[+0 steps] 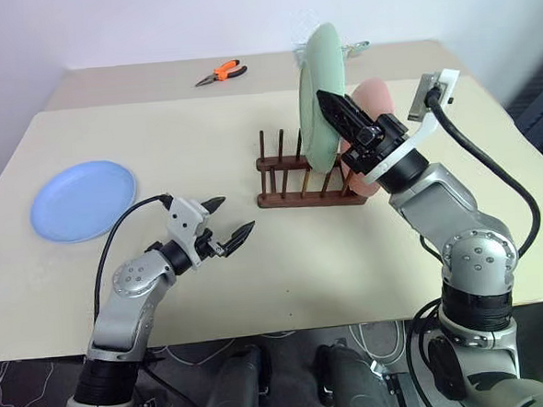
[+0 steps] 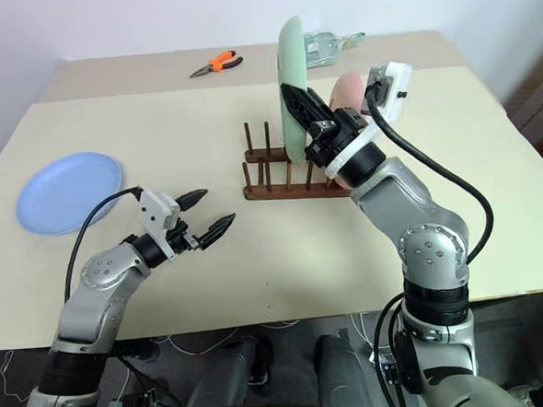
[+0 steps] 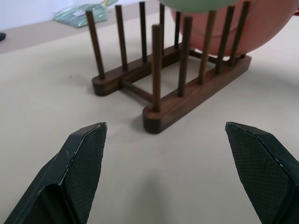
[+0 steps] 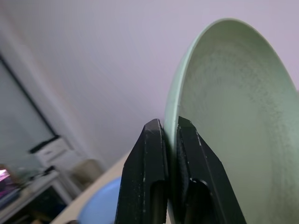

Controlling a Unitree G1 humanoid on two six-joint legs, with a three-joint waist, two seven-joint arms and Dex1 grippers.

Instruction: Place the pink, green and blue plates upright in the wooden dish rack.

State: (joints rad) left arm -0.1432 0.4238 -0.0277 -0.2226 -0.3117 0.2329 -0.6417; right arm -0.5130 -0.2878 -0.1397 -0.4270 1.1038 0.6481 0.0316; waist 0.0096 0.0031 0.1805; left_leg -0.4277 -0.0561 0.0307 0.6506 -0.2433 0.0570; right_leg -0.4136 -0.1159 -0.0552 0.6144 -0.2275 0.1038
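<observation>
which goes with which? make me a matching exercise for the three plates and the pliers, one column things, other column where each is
Things:
1. green plate
2. pink plate
3. blue plate
4. orange pliers

Places:
A. flat on the table, on the robot's left
B. on the far table
C. upright, pinched by the right gripper above the rack
D. standing at the rack's right end

Pairs: 1-C, 2-D, 3-A, 4-B

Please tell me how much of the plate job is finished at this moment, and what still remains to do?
Done: the pink plate stands upright in the wooden dish rack. In hand: the right gripper is shut on the rim of the green plate, holding it upright above the rack's pegs, not yet released. Left: the blue plate lies flat on the table, with the open left gripper between it and the rack.
</observation>
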